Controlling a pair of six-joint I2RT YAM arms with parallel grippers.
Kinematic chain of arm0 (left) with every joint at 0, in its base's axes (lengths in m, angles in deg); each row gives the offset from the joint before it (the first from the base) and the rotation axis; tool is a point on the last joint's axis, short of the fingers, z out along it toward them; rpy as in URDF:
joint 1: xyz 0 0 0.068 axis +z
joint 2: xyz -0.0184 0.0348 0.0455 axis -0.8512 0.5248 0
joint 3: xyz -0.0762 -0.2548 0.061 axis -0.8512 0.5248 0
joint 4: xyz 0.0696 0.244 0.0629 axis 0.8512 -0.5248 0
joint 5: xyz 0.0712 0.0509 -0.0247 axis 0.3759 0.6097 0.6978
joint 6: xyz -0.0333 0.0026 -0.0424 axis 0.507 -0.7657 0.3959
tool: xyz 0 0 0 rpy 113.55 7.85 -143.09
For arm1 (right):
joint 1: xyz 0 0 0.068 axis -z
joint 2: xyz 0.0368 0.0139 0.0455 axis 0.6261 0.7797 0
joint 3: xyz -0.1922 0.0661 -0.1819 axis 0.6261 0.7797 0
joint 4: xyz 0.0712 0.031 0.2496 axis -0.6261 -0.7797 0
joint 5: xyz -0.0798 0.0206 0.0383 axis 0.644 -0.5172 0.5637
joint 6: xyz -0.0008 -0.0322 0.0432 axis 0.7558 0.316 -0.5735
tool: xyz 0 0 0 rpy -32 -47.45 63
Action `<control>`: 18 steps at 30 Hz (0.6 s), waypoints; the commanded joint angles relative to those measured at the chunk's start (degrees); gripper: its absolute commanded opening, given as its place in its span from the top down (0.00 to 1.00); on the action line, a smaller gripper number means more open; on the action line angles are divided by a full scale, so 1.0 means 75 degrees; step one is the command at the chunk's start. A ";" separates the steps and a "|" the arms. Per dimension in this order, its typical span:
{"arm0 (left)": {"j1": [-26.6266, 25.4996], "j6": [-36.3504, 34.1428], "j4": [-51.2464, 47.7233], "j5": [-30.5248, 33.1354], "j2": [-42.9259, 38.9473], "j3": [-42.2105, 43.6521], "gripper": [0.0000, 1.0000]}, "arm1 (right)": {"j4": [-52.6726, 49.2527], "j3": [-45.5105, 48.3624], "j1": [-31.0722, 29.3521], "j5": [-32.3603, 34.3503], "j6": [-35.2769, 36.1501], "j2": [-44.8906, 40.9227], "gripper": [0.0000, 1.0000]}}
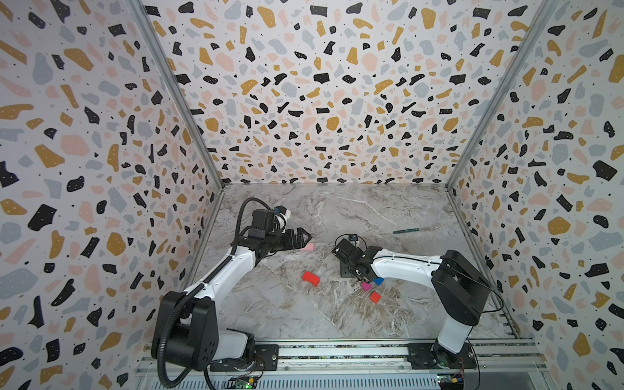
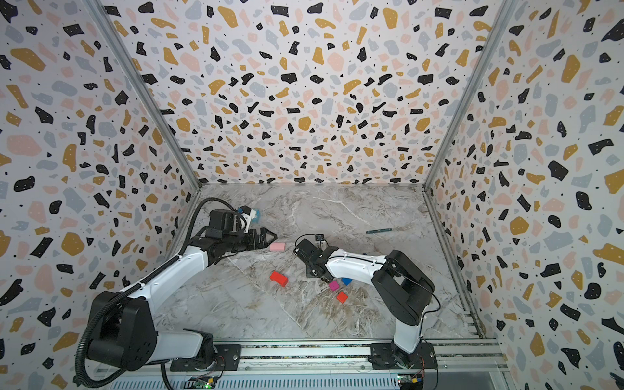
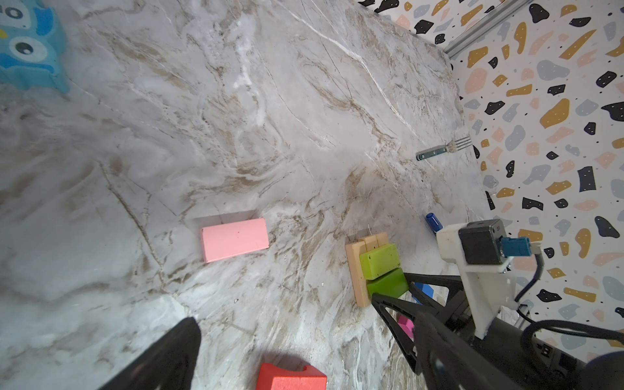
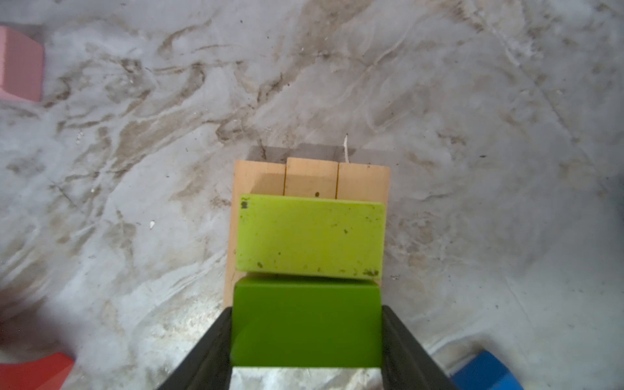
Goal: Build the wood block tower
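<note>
orange-red wooden cube (image 1: 374,297) comes nearest, on the marble bench (image 1: 277,314). just beyond it sit a magenta wooden cube (image 1: 365,286) and a blue wooden block (image 1: 379,280), the blue one partly under the right arm. off to their left lies a red wooden oblong (image 1: 311,278) (a notch shows in one long face). next out is the tower (image 3: 354,270), hidden beneath the right wrist in both top views: three tan wooden oblongs (image 4: 310,177) side by side as a base, a lime-green wooden oblong (image 4: 310,236) flat across them, and a darker green wooden oblong (image 4: 305,337) hard against its long side. the right fingers (image 4: 209,354) are clamped on that second green piece, one on each end; whether it is fully seated on the tan base i cannot tell. farther out a pink wooden oblong (image 1: 308,247) lies flat, with the left fingers (image 1: 300,237) spread wide and empty close by it. beyond the tower a blue-capped marker pen (image 3: 433,223) peeks past the right wrist's camera mount, a teal-handled metal fork (image 1: 407,231) lies toward the right wall, and a pale blue box with cartoon eyes (image 3: 30,50) sits far back on the left.
</note>
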 commanded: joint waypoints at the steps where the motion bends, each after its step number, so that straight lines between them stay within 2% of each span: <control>1: -0.0031 -0.0135 0.0018 -0.0027 0.0052 0.0066 0.01 | -0.0044 -0.0002 -0.0052 0.0161 -0.0053 0.0018 0.52; 18: -0.0029 -0.0136 0.0017 -0.0028 0.0055 0.0062 0.01 | -0.0056 -0.0070 -0.0061 0.0169 -0.0095 0.0053 0.51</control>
